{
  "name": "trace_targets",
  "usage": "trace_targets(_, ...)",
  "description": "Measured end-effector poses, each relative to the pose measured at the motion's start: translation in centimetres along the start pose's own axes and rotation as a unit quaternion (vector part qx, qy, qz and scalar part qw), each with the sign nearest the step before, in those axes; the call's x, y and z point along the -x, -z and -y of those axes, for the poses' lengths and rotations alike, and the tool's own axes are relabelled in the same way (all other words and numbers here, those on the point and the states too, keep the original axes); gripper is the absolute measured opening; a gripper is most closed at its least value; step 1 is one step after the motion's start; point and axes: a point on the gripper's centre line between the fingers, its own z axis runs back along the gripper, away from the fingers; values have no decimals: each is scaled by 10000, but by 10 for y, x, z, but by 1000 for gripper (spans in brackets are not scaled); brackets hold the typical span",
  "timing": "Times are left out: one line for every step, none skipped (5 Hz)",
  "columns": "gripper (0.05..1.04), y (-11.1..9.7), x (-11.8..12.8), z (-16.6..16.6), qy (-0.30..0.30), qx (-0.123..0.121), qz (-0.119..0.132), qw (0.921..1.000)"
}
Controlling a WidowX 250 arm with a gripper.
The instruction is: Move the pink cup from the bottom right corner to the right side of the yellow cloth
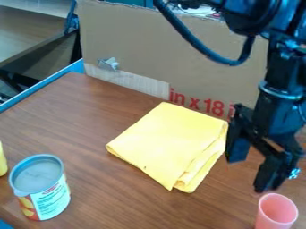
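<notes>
Hangs at the right of the frame with the black gripper [250,173] tilted downward and the fingers apart, one lower than the other. Has a pink cup [276,215] close to the lower fingertip, open end up, in the lower right corner. Has a folded yellow cloth [167,141] near the upper finger, flat on the brown bench [134,197] at the middle of the frame. Includes a labelled can [51,199] standing upright at lower left and a cardboard panel [173,53] across the top, behind the cloth.
</notes>
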Motion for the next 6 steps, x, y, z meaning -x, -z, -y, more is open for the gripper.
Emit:
trace_targets(1002,13,-6,7,144,-23,-39,9999)
trace_targets(1002,18,-9,9,114,-48,42,9999)
trace_targets(1002,24,-13,9,105,-31,68,9999)
trace_targets(1002,28,-18,13,123,4,142,9998)
trace_targets(964,33,-20,16,4,87,263,9996)
trace_targets(639,38,-20,17,-110,127,190,9997)
